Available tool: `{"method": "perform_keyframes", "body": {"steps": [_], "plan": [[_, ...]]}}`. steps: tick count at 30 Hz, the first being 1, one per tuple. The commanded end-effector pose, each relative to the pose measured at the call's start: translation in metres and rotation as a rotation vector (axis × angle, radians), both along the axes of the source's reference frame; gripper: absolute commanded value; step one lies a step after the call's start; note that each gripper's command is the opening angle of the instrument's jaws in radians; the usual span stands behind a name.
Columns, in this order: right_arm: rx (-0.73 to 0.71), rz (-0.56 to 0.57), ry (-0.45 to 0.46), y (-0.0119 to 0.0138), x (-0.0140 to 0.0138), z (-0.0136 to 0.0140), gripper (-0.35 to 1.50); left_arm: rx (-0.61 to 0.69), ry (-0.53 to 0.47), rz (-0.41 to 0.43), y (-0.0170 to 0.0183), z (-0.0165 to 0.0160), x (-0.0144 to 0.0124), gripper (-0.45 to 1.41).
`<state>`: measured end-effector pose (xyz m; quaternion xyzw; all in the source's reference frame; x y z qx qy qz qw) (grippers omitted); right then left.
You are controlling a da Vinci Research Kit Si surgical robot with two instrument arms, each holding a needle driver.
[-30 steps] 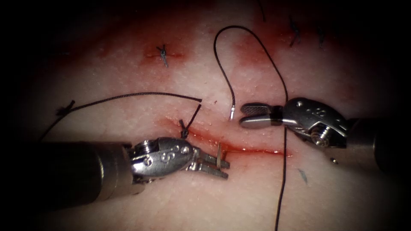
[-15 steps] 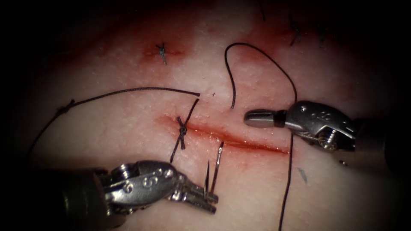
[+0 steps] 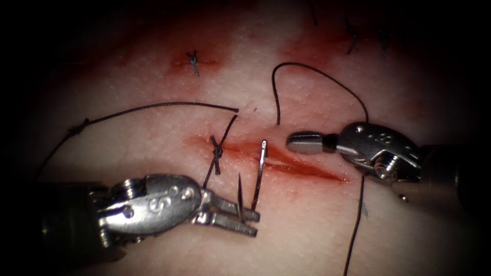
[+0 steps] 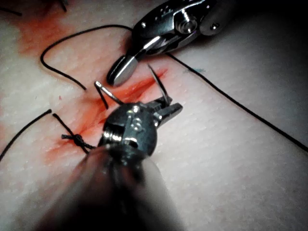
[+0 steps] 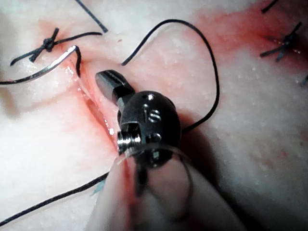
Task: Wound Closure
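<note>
In the endoscope view, the tissue (image 3: 153, 245) is crossed by a red cut (image 3: 286, 166) that runs from centre left down toward the right. The left tool (image 3: 249, 221) is seen below the cut, its fingers clenched on the needle (image 3: 260, 174) near the middle of the curve. The needle is held free of the tissue, with one end raised over the cut and the other pointing up just beside the fingers. A tied knot (image 3: 217, 152) sits on the left end of the cut, with cut ends of thread around it. The right tool (image 3: 303, 142) lies just above the cut on the right, its fingers closed and grasping nothing. The thread (image 3: 327, 76) is seen looping above this tool and trailing down past it.

In the left wrist view, the left tool (image 4: 168, 109) is shown gripping the needle (image 4: 159, 86), both ends clear of the tissue (the right tool (image 4: 122, 72) lies just beyond it).

In the right wrist view, the right tool (image 5: 108, 82) is seen closed and empty beside the cut (image 5: 96, 110), with the needle (image 5: 53, 67) and the knot (image 5: 48, 43) beyond.
</note>
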<state>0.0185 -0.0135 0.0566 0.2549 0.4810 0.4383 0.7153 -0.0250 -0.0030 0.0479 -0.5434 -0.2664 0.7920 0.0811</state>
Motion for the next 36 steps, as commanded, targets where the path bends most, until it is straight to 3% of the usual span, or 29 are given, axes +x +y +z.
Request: {"method": "perform_keyframes", "body": {"steps": [1,3,6,10,16,25,32,34,35,36], "plan": [[0.019,0.008,0.002,-0.0001,0.0006,0.0002,-0.13,-0.036,-0.009,-0.009,0.0003,0.0003,-0.0007,-0.45],[0.062,0.02,0.007,0.0,0.0003,-0.0001,0.05,-0.116,-0.018,-0.035,0.002,-0.0003,-0.0009,-0.45],[0.103,0.035,0.005,0.0004,-0.0003,-0.0008,0.12,-0.199,-0.019,-0.061,0.004,-0.0009,-0.0012,-0.45],[0.131,0.069,0.019,0.001,-0.0008,-0.0021,0.0,-0.292,-0.005,-0.088,0.0061,-0.0012,-0.0014,-0.45],[0.143,0.075,0.026,0.0011,-0.0006,-0.0029,0.0,-0.354,0.002,-0.115,0.0074,-0.0015,-0.0016,-0.45],[0.17,0.103,0.056,0.0015,-0.0006,-0.004,0.05,-0.481,0.025,-0.169,0.0071,-0.0006,-0.0016,-0.45],[0.256,0.136,0.07,0.0017,-0.0006,-0.0044,0.12,-0.606,0.043,-0.189,0.0035,0.0019,-0.0018,-0.45],[0.292,0.157,0.079,0.0016,-0.0005,-0.0044,0.34,-0.631,0.057,-0.189,0.0021,0.003,-0.002,-0.45],[0.308,0.163,0.087,0.0016,-0.0005,-0.0044,0.56,-0.644,0.062,-0.187,0.0015,0.0035,-0.0021,-0.45],[0.329,0.175,0.094,0.0017,-0.0004,-0.0044,0.98,-0.652,0.067,-0.187,0.0009,0.004,-0.0022,-0.45]]}}
